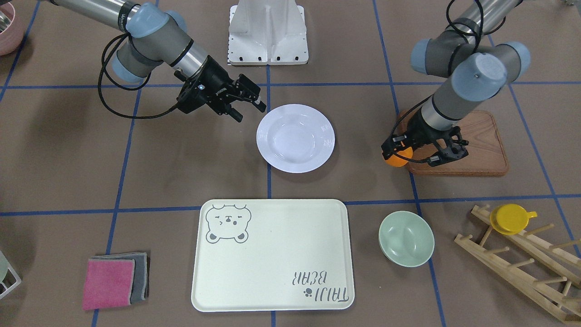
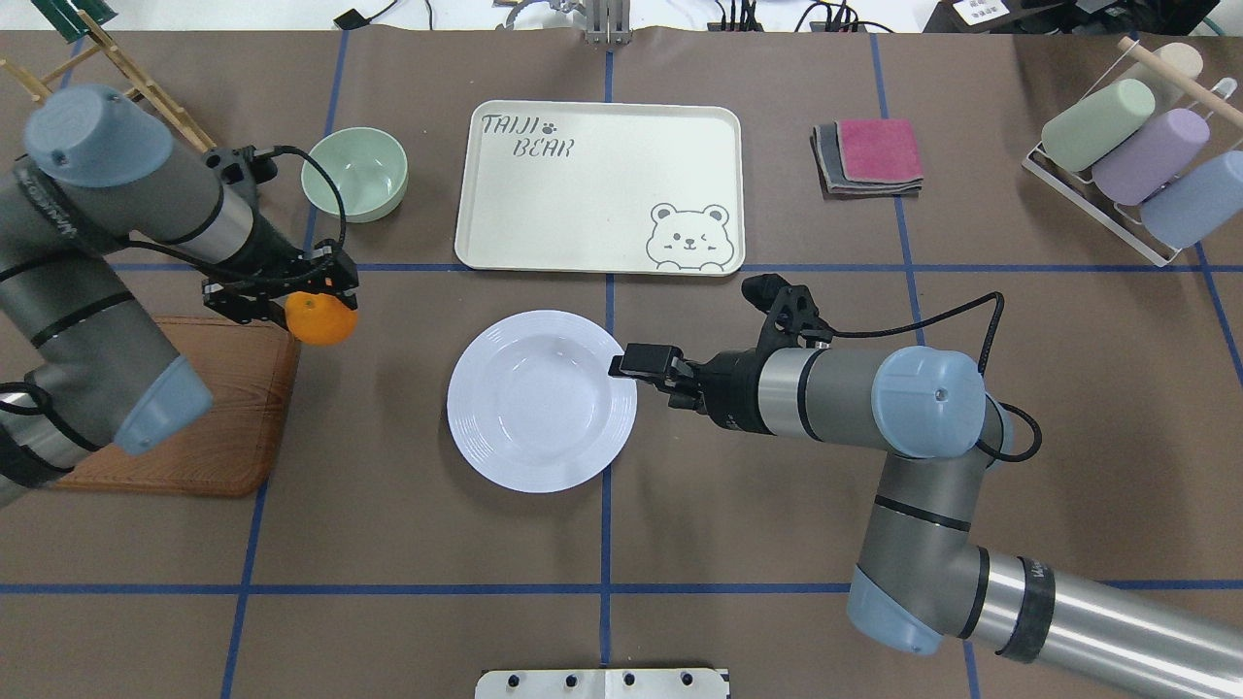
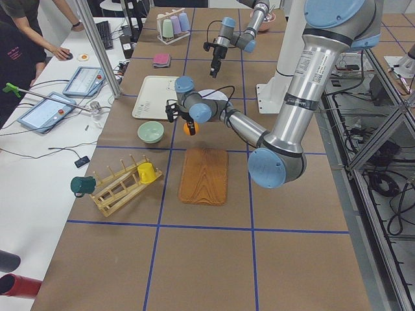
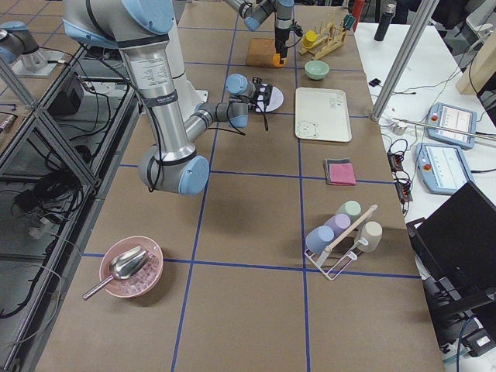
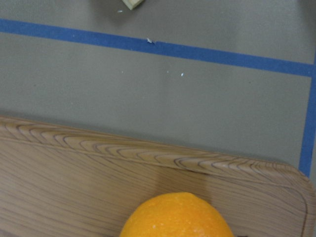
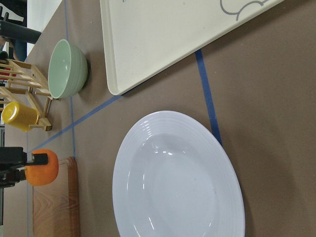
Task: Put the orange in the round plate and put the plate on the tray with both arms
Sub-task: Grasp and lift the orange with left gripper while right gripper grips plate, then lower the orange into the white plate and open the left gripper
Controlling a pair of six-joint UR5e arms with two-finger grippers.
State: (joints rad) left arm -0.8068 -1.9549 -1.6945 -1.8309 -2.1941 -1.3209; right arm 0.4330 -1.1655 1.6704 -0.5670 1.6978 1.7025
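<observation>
My left gripper is shut on the orange and holds it just above the corner of the wooden board; the fruit also fills the bottom of the left wrist view. The round plate lies empty at the table's middle, to the right of the orange. Beyond the plate lies the empty tray, with its bear drawing. My right gripper hovers open at the plate's rim on the side away from the orange, with nothing between its fingers. The right wrist view shows the plate close below and the tray beyond it.
A wooden board lies under the left arm. A pale-green bowl sits left of the tray, and folded cloths lie to its right. A cup rack stands far right. A wooden rack holds a yellow cup.
</observation>
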